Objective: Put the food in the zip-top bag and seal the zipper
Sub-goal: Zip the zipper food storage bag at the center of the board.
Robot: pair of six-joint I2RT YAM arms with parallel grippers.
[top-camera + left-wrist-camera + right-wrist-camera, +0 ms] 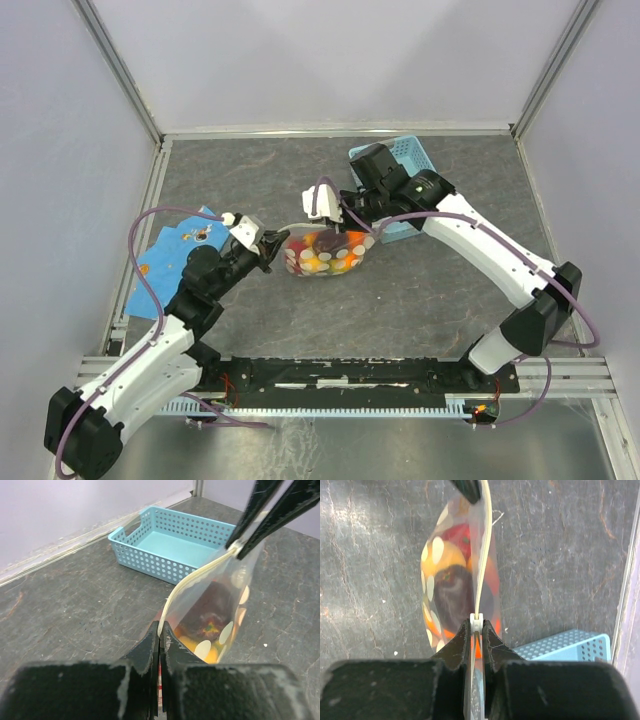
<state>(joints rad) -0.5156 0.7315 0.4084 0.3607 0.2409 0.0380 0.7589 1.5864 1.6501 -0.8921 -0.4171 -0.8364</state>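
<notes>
Bag point(325, 252): clear plastic, white oval spots; zipper strip point(482, 555) whitish.
Food point(451, 592) inside: red, orange, yellow, dark maroon.
Basket point(170, 545), far right: light blue, dotted with holes.
Cloth point(175, 245), left: blue, small printed figures.
Surface point(420, 290): dark grey, mottled.

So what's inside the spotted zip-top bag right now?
Through the clear zip-top bag the food shows: a dark maroon piece, a red piece and an orange piece. The white spots and overlapping pieces hide the full count.
</notes>
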